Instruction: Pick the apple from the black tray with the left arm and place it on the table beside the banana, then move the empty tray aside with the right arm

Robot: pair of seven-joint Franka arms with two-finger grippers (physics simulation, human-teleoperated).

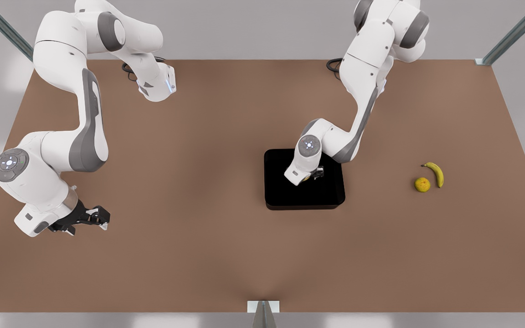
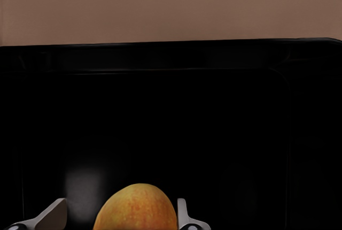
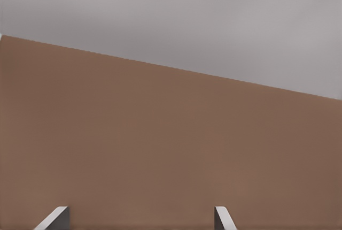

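- Look at the front view's left first: your right gripper [image 1: 90, 220] hangs over the bare brown table [image 1: 189, 237], far from all the fruit. This arm is waiting.
- In the right wrist view you can see its fingers [image 3: 53, 218] spread wide apart, with nothing between them, just table below.
- Move to the middle: the black tray [image 1: 290, 193] sits flat on the table.
- Your left gripper [image 1: 311, 176] is down inside the tray, reaching over the apple [image 1: 306, 178]. From the front you can spot just a tiny bit of yellow under the hand.
- In the left wrist view the apple [image 2: 135, 208] sits on the tray floor [image 2: 214, 133], between the two fingers [image 2: 184, 216].
- One finger looks very near the apple's side. The other finger has a small gap next to it. The gripper is partly open, and you cannot tell if it is squeezing the apple.
- Now look at the front view's right: the banana [image 1: 436, 173] lies on the table, well apart from the tray.
- A small dull round fruit [image 1: 422, 184] sits just beside the banana.
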